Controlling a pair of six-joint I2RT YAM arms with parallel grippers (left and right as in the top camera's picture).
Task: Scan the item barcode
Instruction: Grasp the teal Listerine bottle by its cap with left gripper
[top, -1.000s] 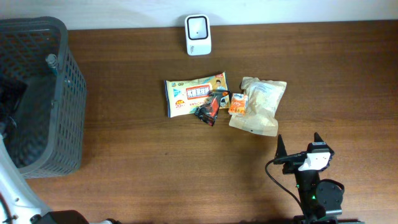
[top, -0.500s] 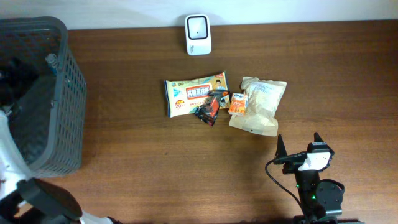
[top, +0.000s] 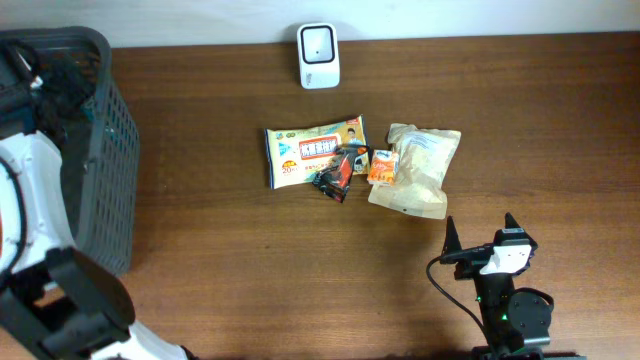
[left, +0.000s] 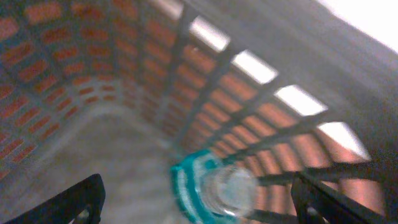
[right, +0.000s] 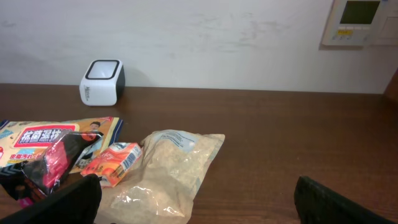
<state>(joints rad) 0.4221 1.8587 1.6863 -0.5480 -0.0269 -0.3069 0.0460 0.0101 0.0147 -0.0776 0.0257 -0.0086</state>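
Shows wipes pack (top: 300, 150), red packet (top: 335, 175), orange sachet (top: 383, 166) and clear bag (top: 422, 172) clustered together, white scanner (top: 318, 55) beyond them, mesh basket (top: 112, 150) far left.

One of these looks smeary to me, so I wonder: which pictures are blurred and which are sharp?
Left wrist view: badly smeared, the basket mesh streaked and the bottle soft. Right wrist view: crisp and evenly lit, scanner and pale bag clear. Overhead view: sharp across the table.

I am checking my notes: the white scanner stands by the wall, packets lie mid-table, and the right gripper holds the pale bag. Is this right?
No. The right gripper holds nothing: the overhead view shows it open, apart from the pale bag. The scanner and packets are as you say.
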